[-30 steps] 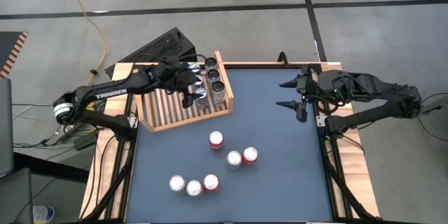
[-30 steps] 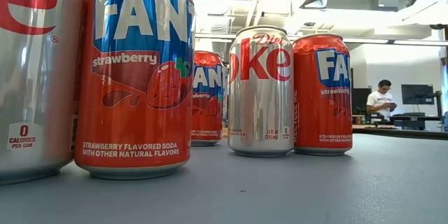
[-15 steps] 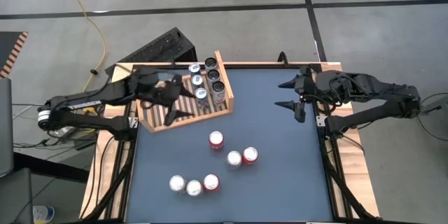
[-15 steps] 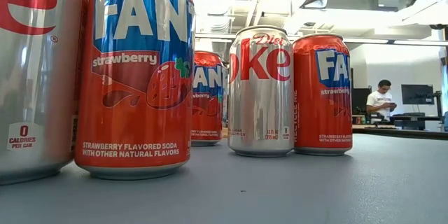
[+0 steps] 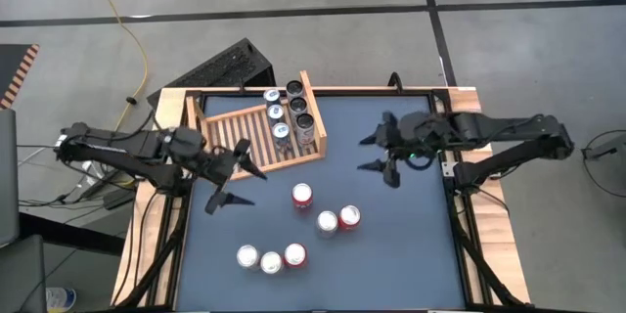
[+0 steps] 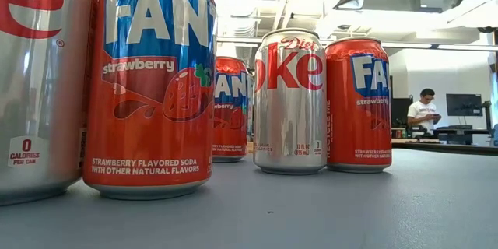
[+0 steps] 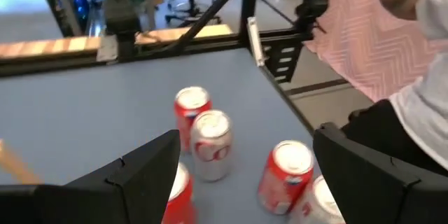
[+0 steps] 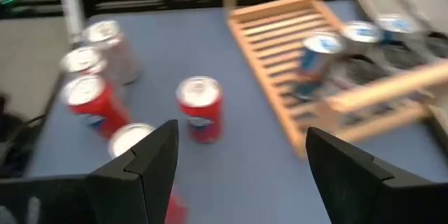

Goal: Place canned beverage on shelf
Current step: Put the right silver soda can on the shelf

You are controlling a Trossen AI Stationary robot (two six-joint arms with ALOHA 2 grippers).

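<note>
My left gripper [image 5: 231, 185] has its jaws spread wide and empty, above the table [image 5: 411, 254] just beside the shelf [image 5: 227, 132]. My right gripper [image 5: 380, 155] is slightly less wide, holding nothing, near the table's far right. Six cans stand at the shelf's right end. Up close I read "FANTA strawberry, strawberry flavored soda" on a red can [image 6: 149, 85] and "Diet Coke" on a silver can [image 6: 289, 101].

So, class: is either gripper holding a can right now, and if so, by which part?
Nothing is held. The left gripper and right gripper are both open and empty.
</note>
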